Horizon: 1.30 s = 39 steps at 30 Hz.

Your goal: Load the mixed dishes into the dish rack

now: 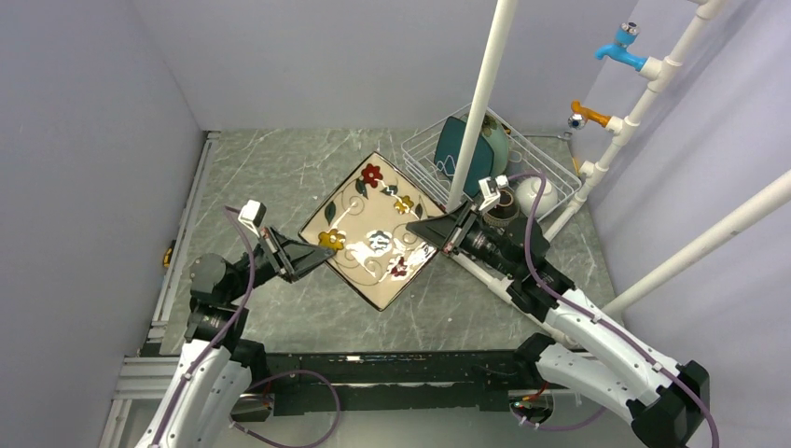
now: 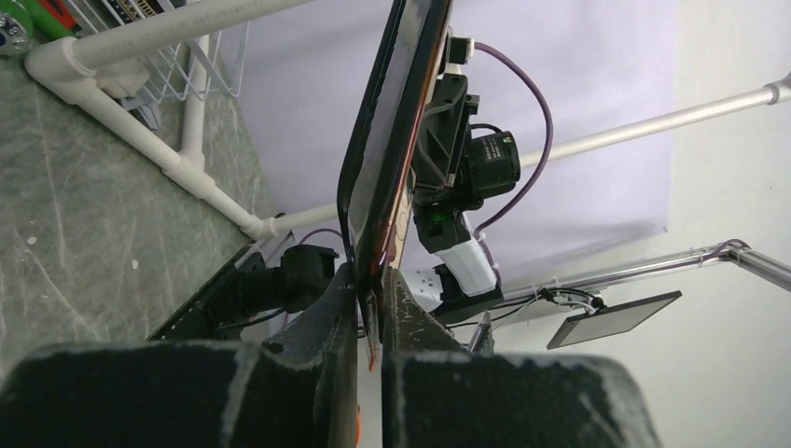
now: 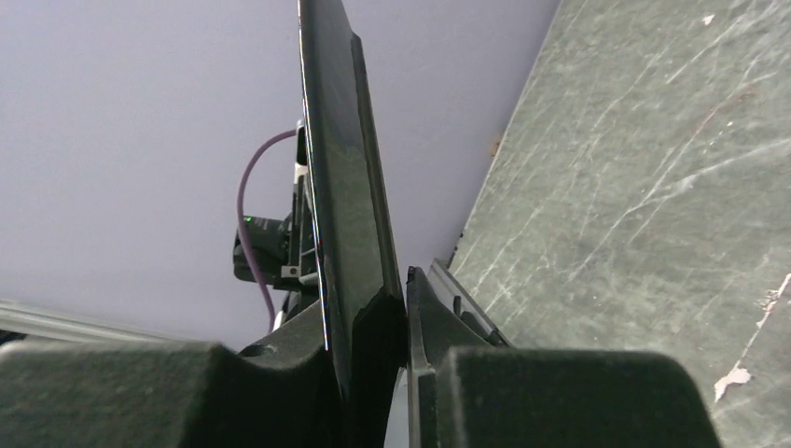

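The cream square plate with flowers [image 1: 373,229] hangs above the table's middle, held by both grippers at opposite corners. My left gripper [image 1: 322,252] is shut on its left corner; the plate's dark edge [image 2: 387,140] runs up from between the fingers. My right gripper [image 1: 431,233] is shut on its right corner; the plate's dark underside [image 3: 345,187] rises between those fingers. The white wire dish rack [image 1: 550,168] stands at the back right and holds the teal square plate [image 1: 462,149], a mint-green plate [image 1: 494,145], a brown bowl [image 1: 501,210] and a white dish [image 1: 534,194].
A white pipe frame [image 1: 480,103] rises in front of the rack, with a low pipe [image 2: 140,131] along the table. Blue [image 1: 623,47] and orange [image 1: 588,116] taps sit on the right pipes. Grey walls close in left and back.
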{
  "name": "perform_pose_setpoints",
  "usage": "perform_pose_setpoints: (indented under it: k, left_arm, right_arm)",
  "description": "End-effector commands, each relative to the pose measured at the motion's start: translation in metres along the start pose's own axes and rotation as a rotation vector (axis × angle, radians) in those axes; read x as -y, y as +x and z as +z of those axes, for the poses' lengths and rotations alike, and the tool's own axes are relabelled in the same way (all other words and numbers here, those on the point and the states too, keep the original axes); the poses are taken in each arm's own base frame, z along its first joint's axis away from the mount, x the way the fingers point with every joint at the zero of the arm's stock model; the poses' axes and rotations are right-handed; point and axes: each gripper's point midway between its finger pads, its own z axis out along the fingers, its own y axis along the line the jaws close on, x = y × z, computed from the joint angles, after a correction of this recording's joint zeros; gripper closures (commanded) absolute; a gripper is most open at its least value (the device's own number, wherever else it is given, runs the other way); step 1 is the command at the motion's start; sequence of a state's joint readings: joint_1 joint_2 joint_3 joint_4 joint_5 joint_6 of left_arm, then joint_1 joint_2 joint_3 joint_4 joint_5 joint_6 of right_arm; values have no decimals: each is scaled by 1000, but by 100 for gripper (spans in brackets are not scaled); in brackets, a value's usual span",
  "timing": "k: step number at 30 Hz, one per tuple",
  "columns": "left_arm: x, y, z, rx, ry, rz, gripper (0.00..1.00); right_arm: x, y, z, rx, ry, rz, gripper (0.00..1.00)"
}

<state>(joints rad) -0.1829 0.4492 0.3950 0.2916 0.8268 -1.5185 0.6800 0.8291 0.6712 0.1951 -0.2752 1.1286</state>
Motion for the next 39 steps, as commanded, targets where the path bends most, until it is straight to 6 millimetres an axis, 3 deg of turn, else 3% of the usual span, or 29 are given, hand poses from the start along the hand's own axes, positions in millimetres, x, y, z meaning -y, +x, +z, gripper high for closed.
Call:
perform_pose_setpoints:
  k: [1, 9, 15, 21, 24, 26, 32, 35, 39]
  left_arm:
    - [76, 3, -5, -11, 199, 201, 100]
    - [64, -7, 1, 21, 85, 204, 97]
    - [57, -12, 2, 50, 47, 221, 43]
    - [52, -13, 3, 35, -7, 272, 18]
    - [39, -17, -1, 55, -106, 314, 12]
    - [31, -25, -7, 94, -210, 366, 9]
    - [-5, -75, -46, 288, -633, 531, 6]
    - [-7, -90, -56, 321, -723, 610, 6]
    - [2, -103, -52, 321, -735, 672, 7]
  right_arm:
    - [-37, 7, -11, -32, -196, -11, 100]
    - [-50, -12, -27, 98, -258, 70, 100]
    - [-59, -25, -41, 187, -324, 141, 100]
    - [-62, -35, -49, 241, -293, 95, 100]
    - [-61, -40, -51, 255, -212, 20, 100]
    - [-50, -43, -50, 240, -77, -36, 100]
    - [-50, -54, -68, 243, 77, -159, 100]
    - [-47, -57, -76, 236, 143, -195, 100]
    - [-41, -52, -88, 198, 205, -244, 100]
